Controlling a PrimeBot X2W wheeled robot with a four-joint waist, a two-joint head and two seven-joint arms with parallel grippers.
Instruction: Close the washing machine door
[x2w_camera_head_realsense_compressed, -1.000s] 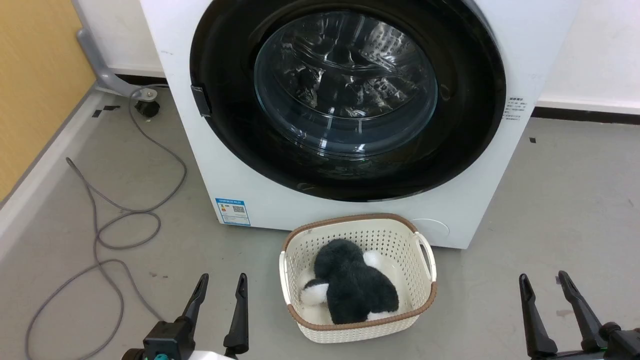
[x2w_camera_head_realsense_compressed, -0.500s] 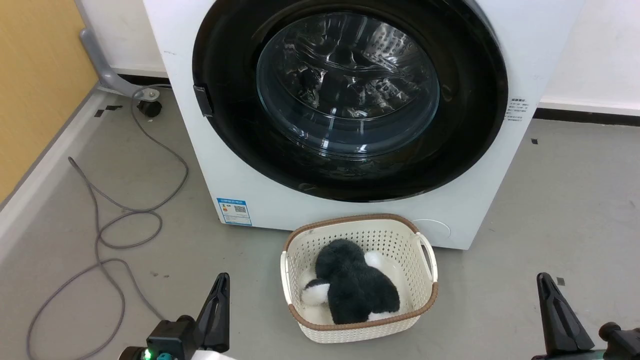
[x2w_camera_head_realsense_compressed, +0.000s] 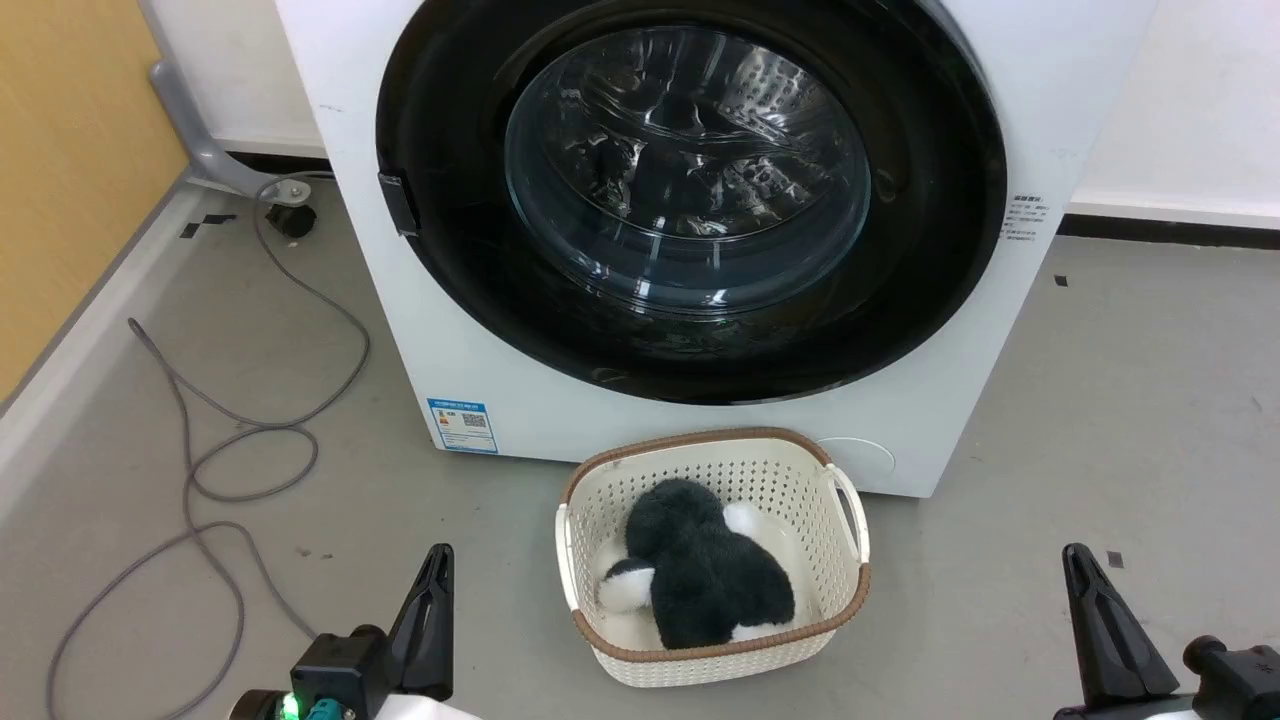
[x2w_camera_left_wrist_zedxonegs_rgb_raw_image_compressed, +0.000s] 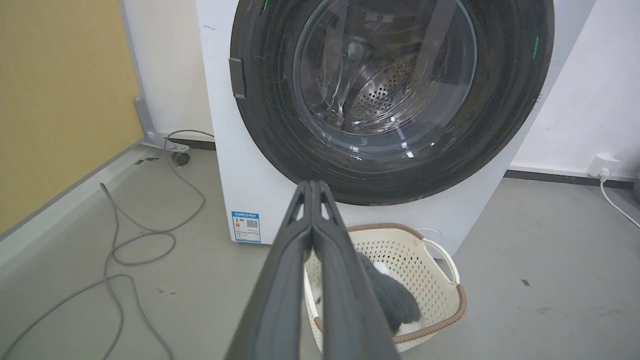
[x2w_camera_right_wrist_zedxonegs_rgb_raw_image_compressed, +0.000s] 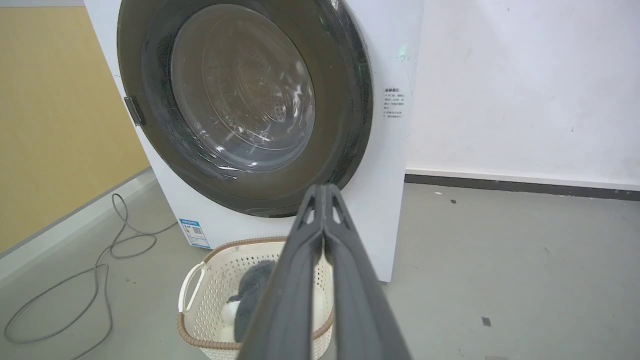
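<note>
Both grippers are pressed fully together and hold nothing: the left gripper (x2w_camera_head_realsense_compressed: 438, 556) and the right gripper (x2w_camera_head_realsense_compressed: 1073, 552) sit low at either side of the head view, well back from the machine, and each wrist view shows its two long dark fingers meeting in a single point.

The large round black-rimmed washing machine door (x2w_camera_head_realsense_compressed: 690, 170), with its bulging clear glass window, lies flat against the front of the big white front-loading washing machine (x2w_camera_head_realsense_compressed: 400, 330). No gap shows along the rim, so the task looks done or very nearly so. Whether the latch has caught cannot be told.

If a final press is wanted, I would make it with the joined fingertips on the black rim close to the small dark tab (x2w_camera_head_realsense_compressed: 397, 203) at the door's edge, pushing straight in and slowly, not on the glass bulge, where the tips could skid.

The cream perforated plastic basket with a brown rim (x2w_camera_head_realsense_compressed: 700, 438) holds a black-and-white plush toy (x2w_camera_head_realsense_compressed: 700, 580). It stands on the grey floor just in front of the machine, below the door, so any reach should pass above it. A grey cable (x2w_camera_head_realsense_compressed: 366, 345) loops on the floor at the left.
</note>
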